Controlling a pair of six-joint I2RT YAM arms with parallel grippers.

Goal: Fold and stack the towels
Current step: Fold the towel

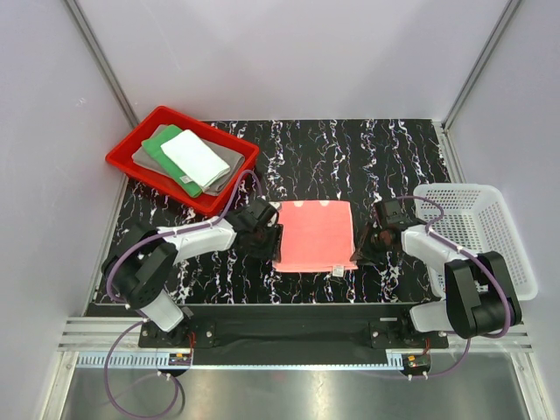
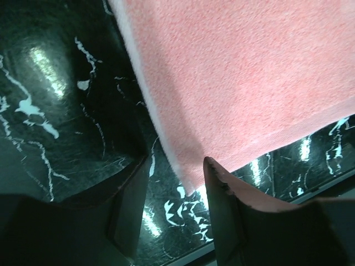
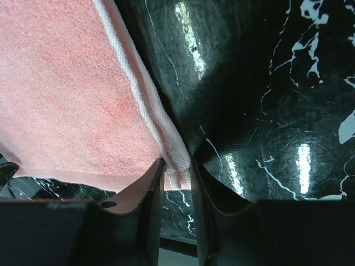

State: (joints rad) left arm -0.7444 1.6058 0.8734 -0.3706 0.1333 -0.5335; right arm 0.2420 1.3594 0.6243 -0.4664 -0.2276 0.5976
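Right gripper [image 3: 177,163] is nipped nearly closed on the white-hemmed right edge of the pink towel [image 1: 315,234]. Left gripper [image 2: 175,170] stands half open, the towel's left corner lying loose between its fingers. At mid-frame the pink towel lies flat; grey towel [image 1: 231,168], green towel [image 1: 164,156] and white towel [image 1: 194,157] sit stacked in the tray [image 1: 157,186], upper left.

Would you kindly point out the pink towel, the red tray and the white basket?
pink towel [image 1: 313,234]: top external view, its middle.
red tray [image 1: 156,184]: top external view, near wall.
white basket [image 1: 514,245]: top external view, right wall.
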